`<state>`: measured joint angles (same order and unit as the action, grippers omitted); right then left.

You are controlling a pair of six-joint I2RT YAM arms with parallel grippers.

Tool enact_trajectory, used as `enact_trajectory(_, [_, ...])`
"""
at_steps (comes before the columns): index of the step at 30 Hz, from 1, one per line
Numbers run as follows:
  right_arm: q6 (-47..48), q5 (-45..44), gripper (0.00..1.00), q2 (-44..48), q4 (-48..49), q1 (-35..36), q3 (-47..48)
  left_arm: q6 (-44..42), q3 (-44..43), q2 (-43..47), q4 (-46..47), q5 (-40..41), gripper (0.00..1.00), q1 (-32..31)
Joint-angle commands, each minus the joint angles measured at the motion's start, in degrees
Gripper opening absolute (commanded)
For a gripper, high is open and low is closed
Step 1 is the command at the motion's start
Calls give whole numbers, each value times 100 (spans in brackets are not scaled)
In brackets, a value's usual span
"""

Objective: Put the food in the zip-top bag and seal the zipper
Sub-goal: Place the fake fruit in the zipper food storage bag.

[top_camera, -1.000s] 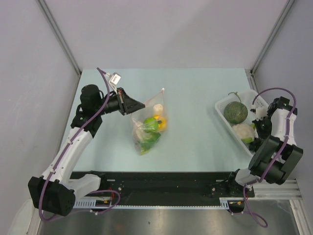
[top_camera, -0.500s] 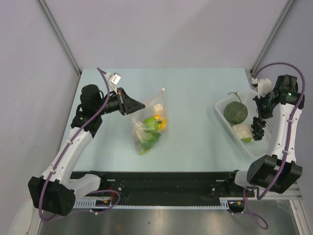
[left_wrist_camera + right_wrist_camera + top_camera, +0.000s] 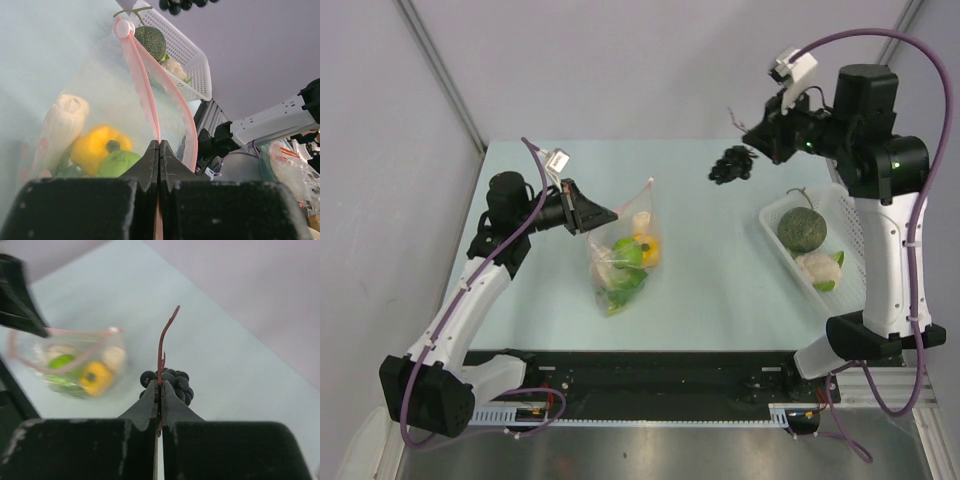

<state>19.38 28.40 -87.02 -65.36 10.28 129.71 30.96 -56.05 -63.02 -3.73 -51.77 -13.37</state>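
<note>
The clear zip-top bag (image 3: 623, 255) lies mid-table with a yellow piece, a green fruit and a pale white piece inside (image 3: 95, 145). My left gripper (image 3: 605, 213) is shut on the bag's pink-red zipper strip (image 3: 145, 85) and holds the mouth up and open. My right gripper (image 3: 752, 143) is shut on the red stem of the dark purple grape bunch (image 3: 731, 165) and holds it high above the table, right of the bag. In the right wrist view the grapes (image 3: 170, 384) hang just past the fingertips, with the bag (image 3: 75, 365) blurred at the left.
A white latticed basket (image 3: 845, 215) stands at the right edge, holding a green netted melon (image 3: 802, 229) and a pale white-green piece (image 3: 819, 268). The walls of the enclosure rise close on both sides.
My right arm has lifted the grape bunch out of the basket and swung it up and leftward toward the bag. The left arm and the bag have not moved.
</note>
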Motion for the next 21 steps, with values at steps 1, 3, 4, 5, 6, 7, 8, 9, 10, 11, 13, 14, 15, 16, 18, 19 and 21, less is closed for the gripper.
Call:
enact_trajectory(1, [-900,543,0,-95,1164,983,353,-160,-213,27,118,-79,0,9])
enact_trajectory(3, [-1058,587,0,-166,1550,1439,371,-117,-187,18,135,-53,0,9])
enact_trajectory(4, [-1076,614,0,-253,1649,1607,397,-73,-178,1,153,-53,0,9])
enact_trajectory(5, [-1102,631,0,-289,1815,1739,423,-73,-178,-8,153,-53,0,9])
enact_trajectory(6, [-1137,631,0,-332,1886,2010,441,-81,-178,-8,162,-53,0,9])
enact_trajectory(7, [-1181,640,0,-420,1957,2100,450,-55,-169,1,179,-53,0,9])
enact_trajectory(8, [-1234,658,0,-456,2131,2196,459,-64,-169,27,188,-35,0,9])
enact_trajectory(9, [-1269,666,0,-499,2211,2302,476,-64,-152,27,205,-35,0,9])
enact_trajectory(10, [-1357,684,0,-543,2290,2451,494,-55,-143,71,214,-26,0,9])
enact_trajectory(11, [-1384,684,0,-648,2439,2539,529,-55,-134,88,206,-9,0,9])
enact_trajectory(13, [-1436,684,0,-728,2572,2732,582,-46,-73,150,214,17,0,9])
enact_trajectory(14, [-1463,702,0,-789,2703,2786,582,-46,-46,159,223,18,0,9])
enact_trajectory(15, [-1489,719,0,-825,2765,2812,582,-29,6,185,241,26,0,9])
enact_trajectory(16, [-1515,728,0,-860,2827,2891,582,-20,24,203,250,44,0,9])
enact_trajectory(18, [-1595,763,0,-930,3011,2953,582,33,103,212,293,53,0,9])
enact_trajectory(19, [-1612,789,0,-948,3064,2997,582,50,112,220,311,44,0,9])
enact_trajectory(21, [-1656,798,0,-1018,3196,3023,556,68,130,203,346,35,0,9])
